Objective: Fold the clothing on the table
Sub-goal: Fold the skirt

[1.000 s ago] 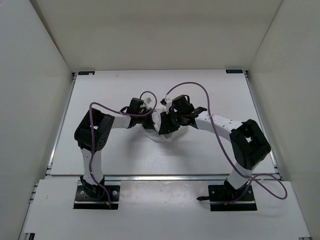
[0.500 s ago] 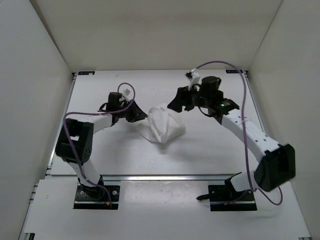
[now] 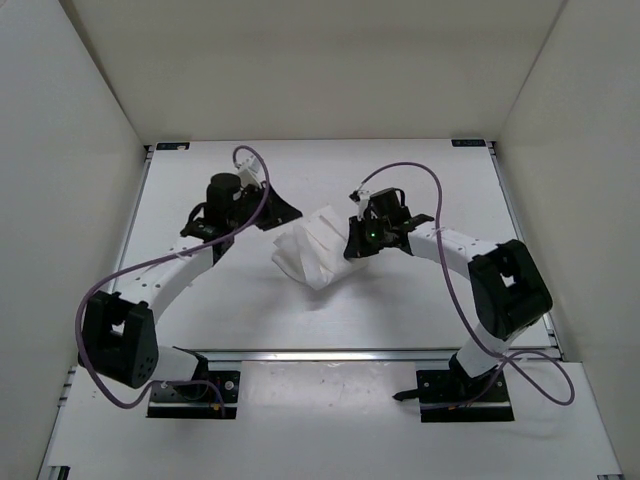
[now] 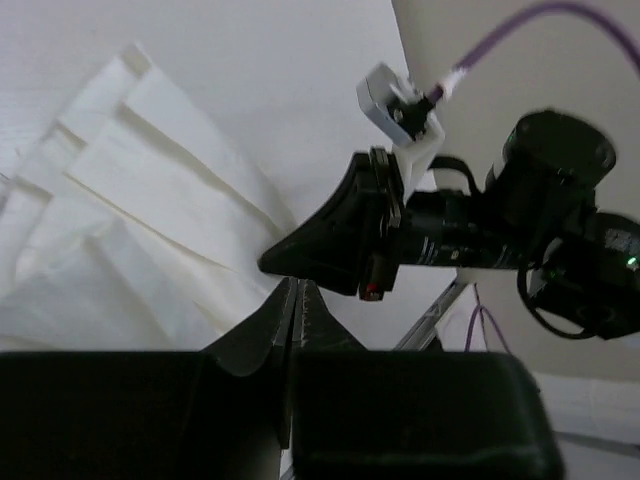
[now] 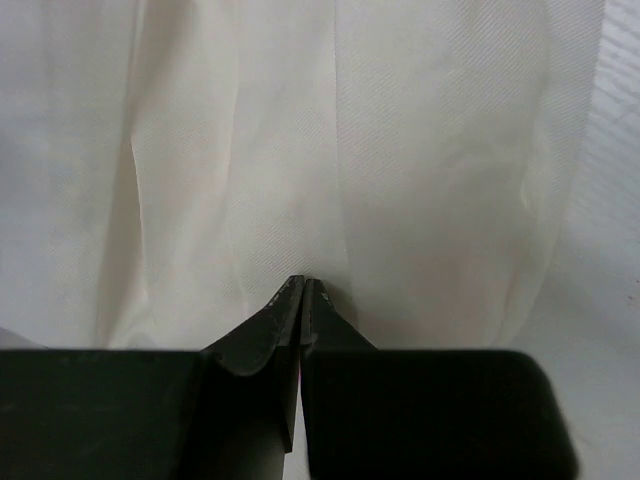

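Clothing (image 3: 312,252) bunched on table (image 3: 430,310), right tool (image 5: 303,290) clenched at edge, left tool (image 4: 296,305) clenched beside

Likely a lab test cell: white walls (image 3: 320,60) boxing the table (image 3: 420,310).

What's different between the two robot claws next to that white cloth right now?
The left gripper sits at the upper-left edge of the clothing in the top view, while the right gripper meets its right side. The right gripper's own camera sees cloth all around its tips. The left gripper's tips are raised in the air, clear of the cloth, with the right gripper beyond. Both have their fingers closed together, and it is unclear whether the right one pinches fabric.
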